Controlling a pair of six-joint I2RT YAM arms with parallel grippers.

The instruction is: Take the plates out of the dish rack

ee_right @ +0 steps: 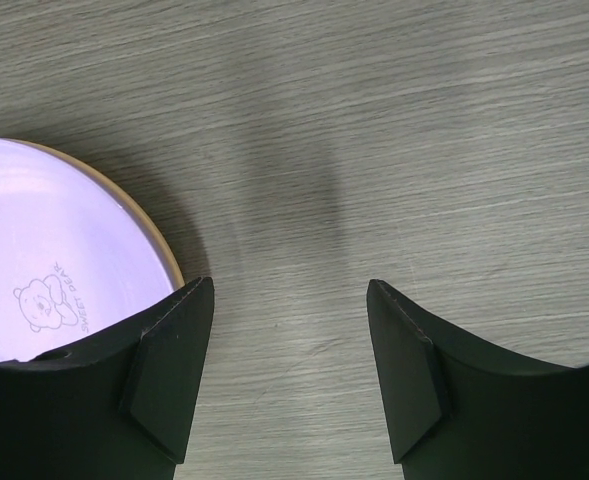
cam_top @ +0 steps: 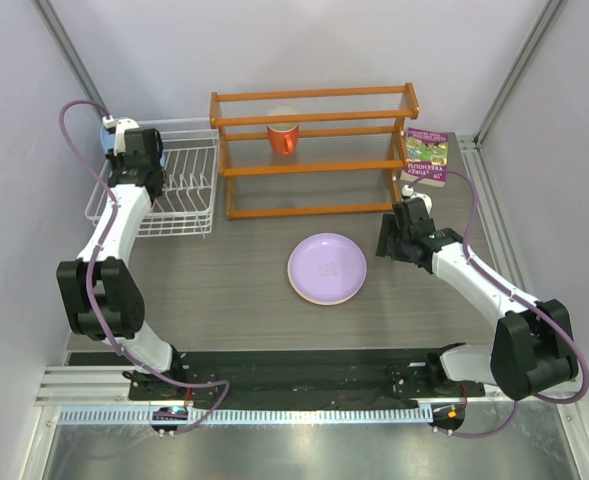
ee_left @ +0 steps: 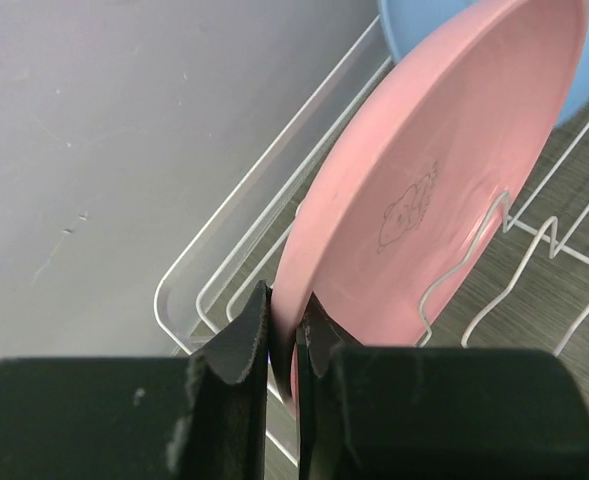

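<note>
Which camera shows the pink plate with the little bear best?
The left wrist view: the round pink plastic plate fills it, its bear drawing is clear, and the left gripper has its jaws shut on the rim. In the top view that gripper hides it. The right wrist view misses it.

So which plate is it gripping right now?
The pink plate, its rim pinched by the left gripper; the blue plate behind it and the flat lilac plate are untouched.
</note>
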